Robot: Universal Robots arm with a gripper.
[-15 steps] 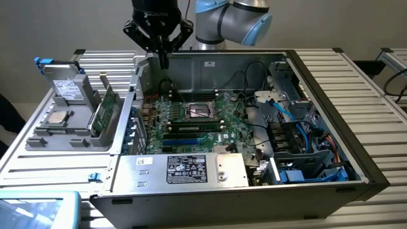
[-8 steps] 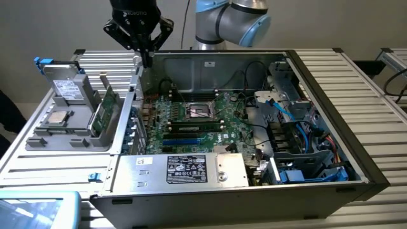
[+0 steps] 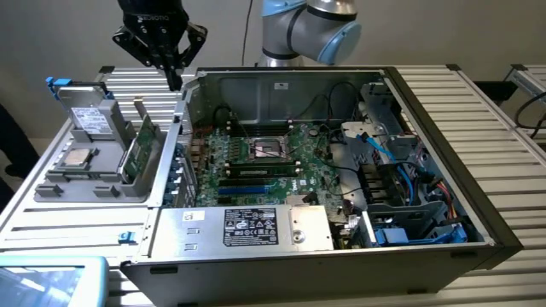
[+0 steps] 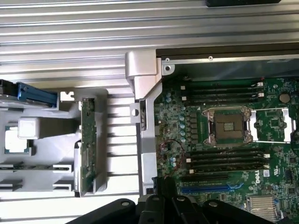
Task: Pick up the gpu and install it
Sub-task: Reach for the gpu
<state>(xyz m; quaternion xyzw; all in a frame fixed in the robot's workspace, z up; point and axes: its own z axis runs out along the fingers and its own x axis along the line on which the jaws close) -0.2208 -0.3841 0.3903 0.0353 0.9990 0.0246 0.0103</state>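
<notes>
Jaws are pressing together with nothing between them, the gripper (image 3: 175,77) hanging in the air and pointing down at eleven o'clock in the exterior view, over the left edge of the computer case (image 3: 298,275). The gpu (image 3: 140,150) is standing on edge in a slot of the grey holder tray (image 3: 85,192), at seven o'clock from the gripper and well apart from it. A hard drive (image 3: 89,118) is leaning upright at ten o'clock of the gpu. The case is lying open at three o'clock of the tray, its motherboard (image 3: 256,173) facing up.
</notes>
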